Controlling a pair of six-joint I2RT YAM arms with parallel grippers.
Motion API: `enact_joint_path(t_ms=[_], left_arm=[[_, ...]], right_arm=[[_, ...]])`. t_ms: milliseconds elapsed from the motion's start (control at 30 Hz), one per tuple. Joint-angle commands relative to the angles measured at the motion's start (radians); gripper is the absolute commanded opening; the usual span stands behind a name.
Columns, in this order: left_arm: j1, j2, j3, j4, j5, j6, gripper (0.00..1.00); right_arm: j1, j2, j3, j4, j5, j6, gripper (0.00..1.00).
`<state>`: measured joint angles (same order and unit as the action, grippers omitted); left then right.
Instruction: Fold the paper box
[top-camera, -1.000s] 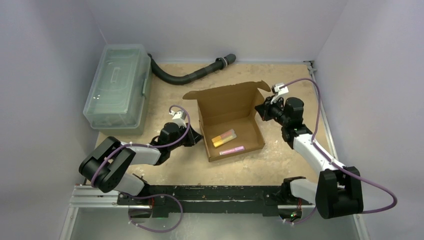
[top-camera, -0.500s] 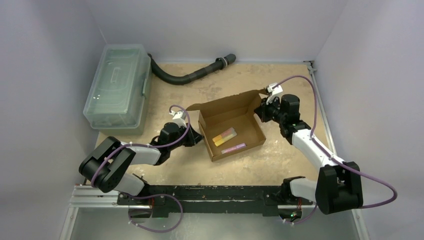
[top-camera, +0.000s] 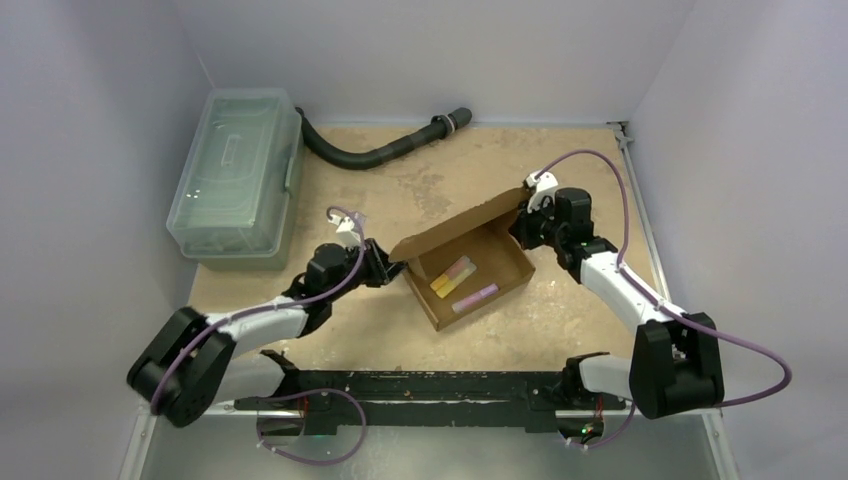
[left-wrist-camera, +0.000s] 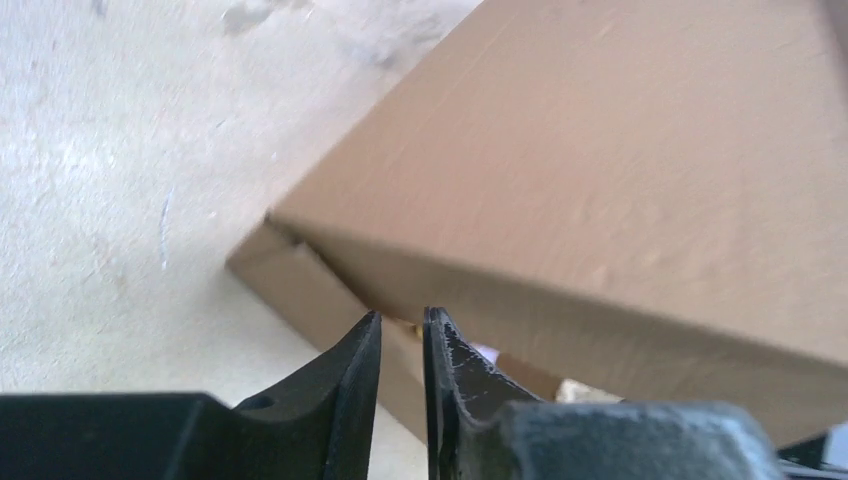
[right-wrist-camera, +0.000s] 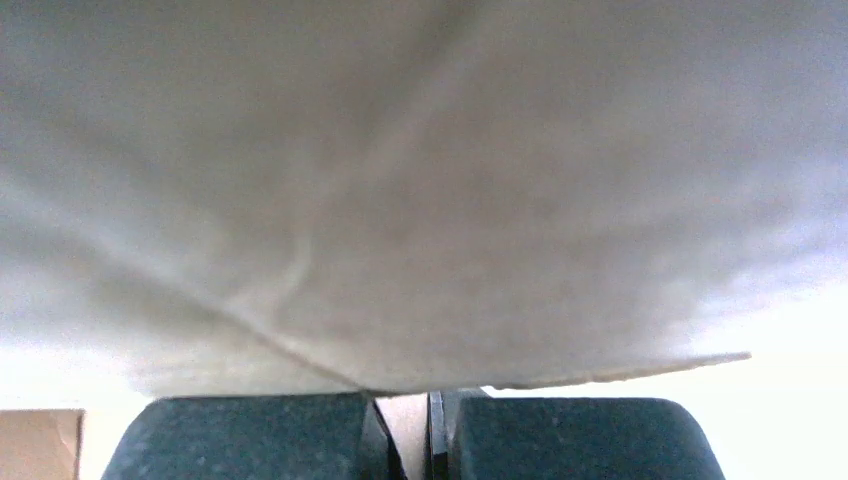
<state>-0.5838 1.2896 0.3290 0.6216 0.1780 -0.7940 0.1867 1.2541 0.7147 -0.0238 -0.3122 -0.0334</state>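
Top external view: the paper box (top-camera: 497, 258) is listed near the middle of the table (top-camera: 560, 325), between the two arms and set at an angle to them. The tray is already formed, with four walls standing. Three small coloured items (top-camera: 452, 276) are seen lying on its floor. The lid (top-camera: 455, 228) is hinged along the far wall and is tipped forward over the tray, roughly half lowered; the near half of the tray is left uncovered. The left gripper (top-camera: 390, 268) is placed at the box's left corner, just below the lid's edge. In the left wrist view its jaws are shown a narrow slit apart, and it cannot be told whether the cardboard wall is pinched between them. The right gripper (top-camera: 521, 226) is set against the lid's far right end; its jaws are pressed together, and no cardboard is seen held between them, so a push rather than a grip is judged. Done: tray erected. Left to do, by judgement: lid to be brought fully down and its front flap tucked into the tray. A clear plastic bin (top-camera: 235, 170) is noted at the far left, and a black hose (top-camera: 375, 155) beside it, along the far wall.
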Motion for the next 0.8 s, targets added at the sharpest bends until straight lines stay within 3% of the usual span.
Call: enact_joint_path(t_ms=[0,233,400,500,667,767], left_arm=[[-0.001,-0.176,0.021,-0.115,-0.019,0.001,0.24],[-0.002,-0.399,0.112,-0.475,-0.137,0.062,0.28],[-0.001,-0.473,0.244,-0.587,-0.245,0.141,0.35],[0.0,-0.372,0.342,-0.546,-0.211,0.203,0.42],[-0.002,-0.105,0.453,-0.421,0.072,0.231,0.37],[-0.005,-0.016,0.465,-0.369,0.17,0.217,0.36]], right_arm=[[0.019,0.012,0.002,-0.111,-0.005,0.016,0.01],[0.02,0.0,-0.005,-0.095,-0.022,0.023,0.04],[0.02,-0.004,-0.005,-0.09,-0.031,0.022,0.06],[0.02,-0.006,-0.006,-0.09,-0.034,0.022,0.07],[0.018,-0.042,-0.016,-0.083,-0.02,0.009,0.15],[0.018,-0.09,-0.043,-0.059,0.008,0.002,0.24]])
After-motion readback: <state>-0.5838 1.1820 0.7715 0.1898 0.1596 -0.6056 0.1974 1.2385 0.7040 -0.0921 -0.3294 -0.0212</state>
